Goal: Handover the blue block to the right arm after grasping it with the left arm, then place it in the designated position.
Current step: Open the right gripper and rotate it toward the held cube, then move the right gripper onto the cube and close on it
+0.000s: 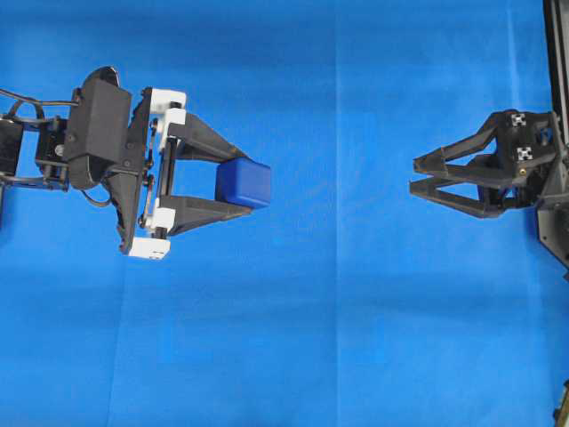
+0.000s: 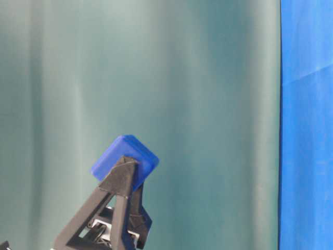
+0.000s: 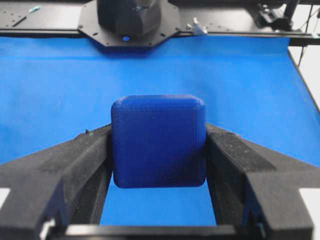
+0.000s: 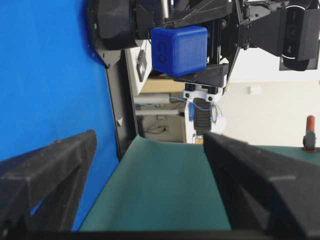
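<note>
The blue block (image 1: 242, 183) is a dark-blue cube held up off the blue cloth (image 1: 338, 338). My left gripper (image 1: 251, 184), the one with white brackets, is shut on it at the fingertips. In the left wrist view the block (image 3: 158, 141) is pinched on both sides between the black fingers (image 3: 75, 165). Seen from table level, it (image 2: 125, 156) sits tilted on top of the raised fingers (image 2: 118, 183). My right gripper (image 1: 414, 175) is on the right, rolled on its side and pointing at the block across a wide gap. It is open and empty. In its own view the block (image 4: 180, 50) is ahead and high.
A dark green backdrop (image 2: 156, 78) hangs behind the table. A black frame post (image 1: 556, 53) runs along the right edge of the overhead view. The right arm's base (image 3: 130, 20) stands at the far end of the cloth.
</note>
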You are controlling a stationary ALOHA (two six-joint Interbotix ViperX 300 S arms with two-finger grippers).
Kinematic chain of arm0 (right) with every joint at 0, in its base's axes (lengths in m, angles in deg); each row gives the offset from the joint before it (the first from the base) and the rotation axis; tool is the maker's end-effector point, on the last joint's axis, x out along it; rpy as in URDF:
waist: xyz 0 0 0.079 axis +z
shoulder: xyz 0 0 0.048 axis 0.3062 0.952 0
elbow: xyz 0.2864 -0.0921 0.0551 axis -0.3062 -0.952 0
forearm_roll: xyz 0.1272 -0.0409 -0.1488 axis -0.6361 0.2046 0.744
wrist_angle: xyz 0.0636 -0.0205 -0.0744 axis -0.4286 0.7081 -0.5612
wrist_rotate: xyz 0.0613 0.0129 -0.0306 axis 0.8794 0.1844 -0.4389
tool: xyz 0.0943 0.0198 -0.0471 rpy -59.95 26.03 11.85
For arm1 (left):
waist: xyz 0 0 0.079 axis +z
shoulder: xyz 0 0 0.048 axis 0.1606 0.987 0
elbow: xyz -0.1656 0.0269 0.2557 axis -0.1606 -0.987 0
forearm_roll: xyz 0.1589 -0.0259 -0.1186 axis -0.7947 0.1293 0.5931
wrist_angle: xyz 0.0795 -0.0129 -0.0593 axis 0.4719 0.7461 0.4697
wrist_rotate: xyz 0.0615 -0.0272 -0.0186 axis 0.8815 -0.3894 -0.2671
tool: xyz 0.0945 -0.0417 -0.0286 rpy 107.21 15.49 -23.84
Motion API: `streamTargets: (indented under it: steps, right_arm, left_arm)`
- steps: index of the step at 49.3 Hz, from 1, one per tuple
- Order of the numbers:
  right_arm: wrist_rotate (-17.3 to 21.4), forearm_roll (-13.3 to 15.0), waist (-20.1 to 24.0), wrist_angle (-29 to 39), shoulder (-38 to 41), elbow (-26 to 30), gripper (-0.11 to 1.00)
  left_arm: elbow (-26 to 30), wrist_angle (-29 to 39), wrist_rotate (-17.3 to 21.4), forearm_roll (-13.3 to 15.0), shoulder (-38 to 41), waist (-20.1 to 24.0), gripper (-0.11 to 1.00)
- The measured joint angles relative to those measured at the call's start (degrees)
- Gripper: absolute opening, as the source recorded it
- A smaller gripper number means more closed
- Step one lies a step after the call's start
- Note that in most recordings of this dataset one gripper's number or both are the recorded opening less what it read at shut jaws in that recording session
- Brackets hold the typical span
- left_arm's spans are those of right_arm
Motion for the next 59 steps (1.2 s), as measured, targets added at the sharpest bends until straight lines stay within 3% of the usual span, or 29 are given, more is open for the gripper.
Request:
streamTargets:
  steps: [17,31,59]
  right_arm:
    - [0.0,-0.09,0.0,0.0,0.26,0.26,0.93]
    - [0.0,-0.09,0.0,-0.18,5.1,3.52,0.93]
    - [-0.09,-0.09,0.0,-2.37,22.59,18.28,0.93]
  left_arm:
    - [0.0,-0.09,-0.09,0.0,-0.09,0.0,0.48]
    - [0.0,-0.09,-0.09,0.09,0.0,0.0,0.48]
    - [0.09,-0.09,-0.09,0.09,0.0,0.0,0.48]
